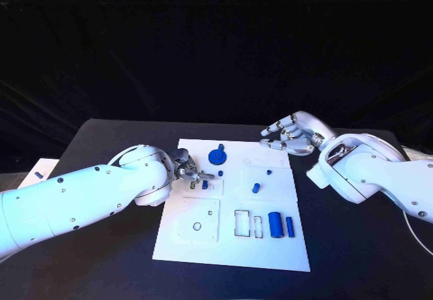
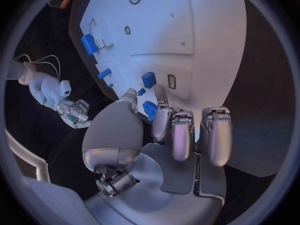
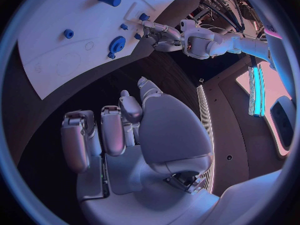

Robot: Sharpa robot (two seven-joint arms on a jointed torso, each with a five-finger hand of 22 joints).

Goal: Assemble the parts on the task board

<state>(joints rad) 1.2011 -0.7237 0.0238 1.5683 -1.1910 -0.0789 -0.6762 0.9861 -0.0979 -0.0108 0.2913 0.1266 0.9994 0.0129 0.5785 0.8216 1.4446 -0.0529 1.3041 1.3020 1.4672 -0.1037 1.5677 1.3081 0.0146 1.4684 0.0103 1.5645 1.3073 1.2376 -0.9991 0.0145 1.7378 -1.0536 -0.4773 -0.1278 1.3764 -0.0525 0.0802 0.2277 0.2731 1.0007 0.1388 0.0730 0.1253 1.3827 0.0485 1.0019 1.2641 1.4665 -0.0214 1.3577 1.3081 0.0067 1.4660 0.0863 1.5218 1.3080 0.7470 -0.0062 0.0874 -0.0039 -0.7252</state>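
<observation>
Assembly looks barely begun: most small blue plastic parts point(image 1: 275, 224) lie loose on the white rectangular task board point(image 1: 271, 253), the left hand point(image 1: 191, 174) pinches one small blue piece point(image 1: 204, 184), right hand point(image 1: 290, 139) hovers empty, fingers apart.

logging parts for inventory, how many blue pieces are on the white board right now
9 visible: gear, small peg, peg, three small pieces around the gear, piece by the left hand, two cylinders nearest the robot. The left hand may hide more.

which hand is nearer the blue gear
Left. The left hand sits at the board's left edge, just beside and slightly nearer the robot than the gear. The right hand hovers at the board's far right corner, clearly further from it.
</observation>
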